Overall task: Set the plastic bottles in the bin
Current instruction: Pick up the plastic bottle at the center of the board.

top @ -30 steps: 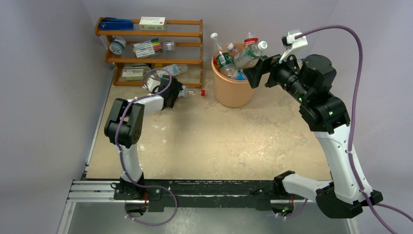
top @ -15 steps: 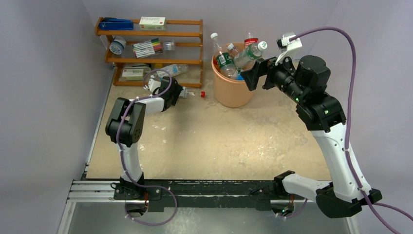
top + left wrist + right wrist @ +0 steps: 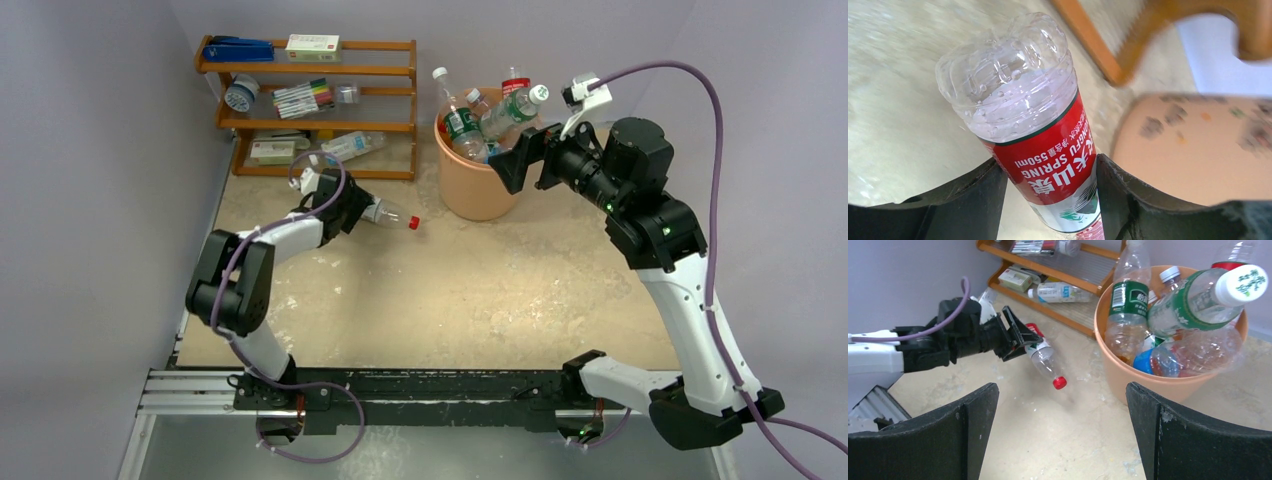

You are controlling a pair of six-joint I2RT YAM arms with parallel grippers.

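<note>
Two-arm workspace seen from above and from both wrists. The left gripper (image 3: 362, 208) sits over the far left part of the beige speckled counter (image 3: 450, 290). Its jaws are clamped on the red-labelled middle of a clear plastic bottle with a red cap (image 3: 392, 216). The bottle lies across the jaws. In the left wrist view its moulded clear base projects past them. Its capped end points right and slightly near, slanting down toward the counter. Whether the cap touches the counter cannot be told.

The round orange-peach plastic bin (image 3: 478, 200) stands upright on the far middle of the counter, to the right of the held bottle, near it but apart. A heap of clear plastic bottles (image 3: 505, 115) fills the bin, with green and red labels and white, red and blue caps. Several necks stand above the rolled rim.

The right gripper (image 3: 1062, 387) hangs in the air just right of the bin. Its jaws are spread wide with nothing between them, and they face left across the counter toward the left arm.

A three-tier orange wooden rack (image 3: 385, 125) stands against the far wall, left of the bin. One more clear bottle with a pale label (image 3: 352, 145) lies on its side on the lowest tier. A row of coloured marker pens (image 3: 305, 97) rests on the middle tier, and a small cardboard box (image 3: 313, 45) lies on the top one.
</note>
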